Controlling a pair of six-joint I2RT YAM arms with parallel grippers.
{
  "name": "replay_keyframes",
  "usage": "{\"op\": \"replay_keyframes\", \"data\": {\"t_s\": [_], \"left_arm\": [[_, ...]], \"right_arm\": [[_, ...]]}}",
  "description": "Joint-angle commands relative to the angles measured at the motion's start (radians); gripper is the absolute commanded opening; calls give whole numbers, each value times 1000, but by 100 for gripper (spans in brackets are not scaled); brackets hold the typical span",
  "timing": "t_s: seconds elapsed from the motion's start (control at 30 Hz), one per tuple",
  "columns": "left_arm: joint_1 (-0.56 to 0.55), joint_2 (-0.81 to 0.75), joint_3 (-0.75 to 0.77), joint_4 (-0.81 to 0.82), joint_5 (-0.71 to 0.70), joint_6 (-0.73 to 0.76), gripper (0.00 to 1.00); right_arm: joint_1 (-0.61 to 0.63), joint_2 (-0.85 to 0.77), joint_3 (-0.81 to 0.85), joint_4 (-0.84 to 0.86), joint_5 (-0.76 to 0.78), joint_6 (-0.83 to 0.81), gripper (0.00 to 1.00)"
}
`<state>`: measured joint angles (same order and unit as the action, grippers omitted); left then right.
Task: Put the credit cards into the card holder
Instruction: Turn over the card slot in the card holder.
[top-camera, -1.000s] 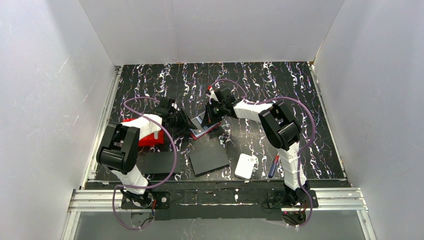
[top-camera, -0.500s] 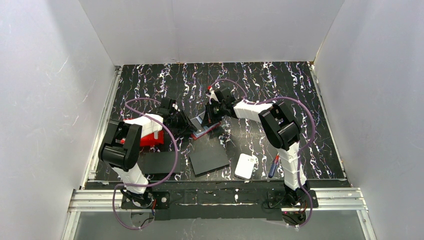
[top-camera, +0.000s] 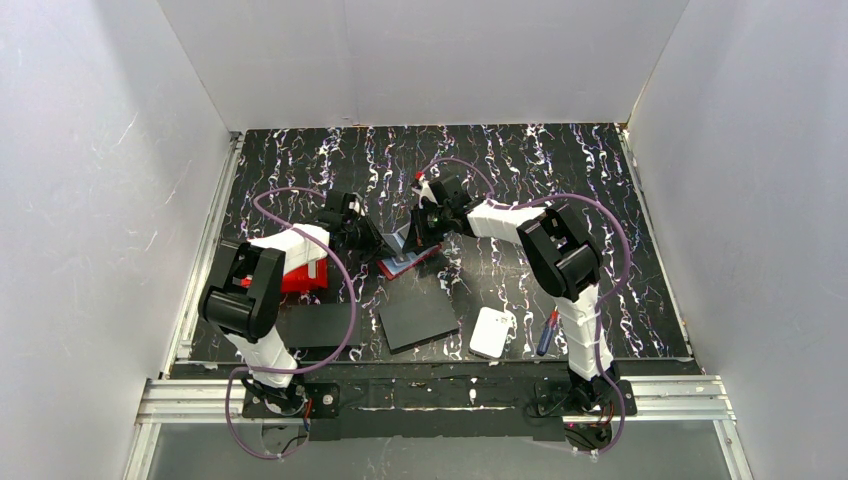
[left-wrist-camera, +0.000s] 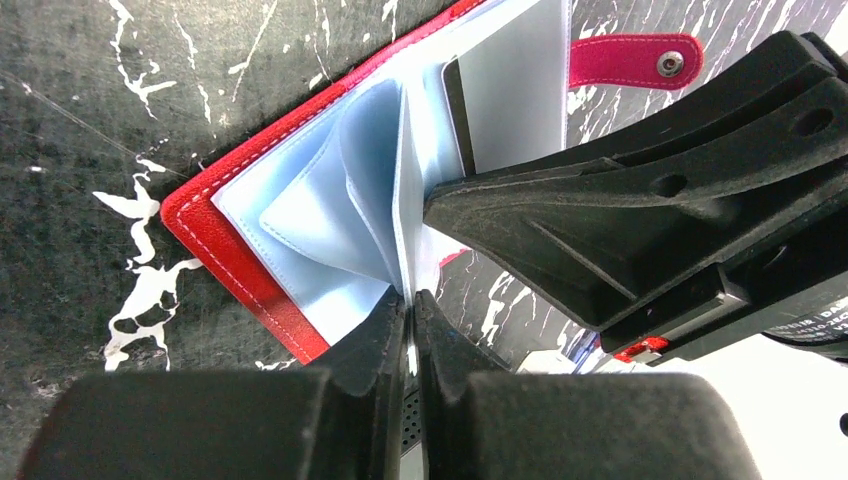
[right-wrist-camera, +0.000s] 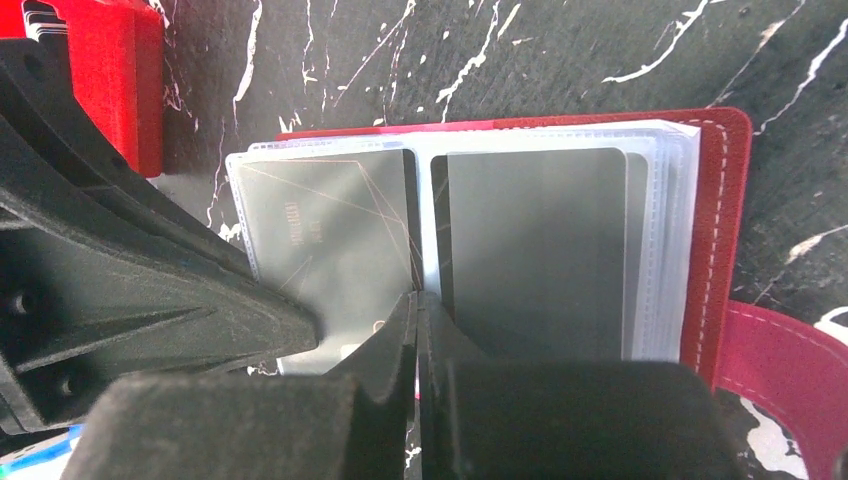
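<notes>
While both arms work the open card holder (top-camera: 405, 262) mid-tabletop (top-camera: 500, 160), spread one sleeve only.
L gripper (left-wrist-camera: 410, 300) jaws clamped on a pale-blue sleeve leaf; R gripper (right-wrist-camera: 417, 300) jaws together at centre fold, grip unclear. Credit cards (right-wrist-camera: 535, 250) sit in sleeves. Best: lift leaf gently, R pins holder w/o dragging.

**Card holder lying open, credit cards sitting in its sleeves**

You are looking at the dark red card holder (top-camera: 405, 262) lying open on the table, just toward nine o'clock from centre. Its pale clear sleeves are fanning upward. Its snap strap (left-wrist-camera: 625, 62) is pointing off toward three o'clock in the left wrist view. Two grey credit cards (right-wrist-camera: 535, 250) are sitting side by side in facing sleeves.
</notes>
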<state>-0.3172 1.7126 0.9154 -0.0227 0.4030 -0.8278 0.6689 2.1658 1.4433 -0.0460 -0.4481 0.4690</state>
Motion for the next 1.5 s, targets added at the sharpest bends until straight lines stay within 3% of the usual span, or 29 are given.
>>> {"op": "replay_keyframes", "data": {"t_s": [0.0, 0.13, 0.3, 0.4, 0.67, 0.93, 1.13, 1.23, 1.47], "left_arm": [[-5, -15, 38, -8, -10, 71, 0], [-6, -11, 102, -135, -26, 190, 0], [-4, -9, 184, -296, -23, 367, 0], [-5, -1, 232, -354, 22, 435, 0], [-5, 70, 313, -400, 106, 429, 7], [-5, 109, 334, -379, 148, 406, 15], [-4, 115, 337, -357, 164, 384, 25], [-4, 112, 329, -345, 161, 376, 26], [-5, 103, 302, -311, 156, 353, 27]], "right_arm": [[26, 5, -24, -57, 41, -12, 8], [25, -55, 16, -143, 44, -24, 25], [13, -113, 71, -281, 123, -152, 45], [4, -112, 37, -226, 99, -188, 56], [-23, -200, -131, 27, 30, -140, 68], [-73, -185, -151, 105, -5, -50, 69], [-72, -157, -153, 158, -73, 6, 58], [-73, -158, -161, 177, -90, 19, 53], [-81, -161, -196, 279, -160, 110, 53]]}}
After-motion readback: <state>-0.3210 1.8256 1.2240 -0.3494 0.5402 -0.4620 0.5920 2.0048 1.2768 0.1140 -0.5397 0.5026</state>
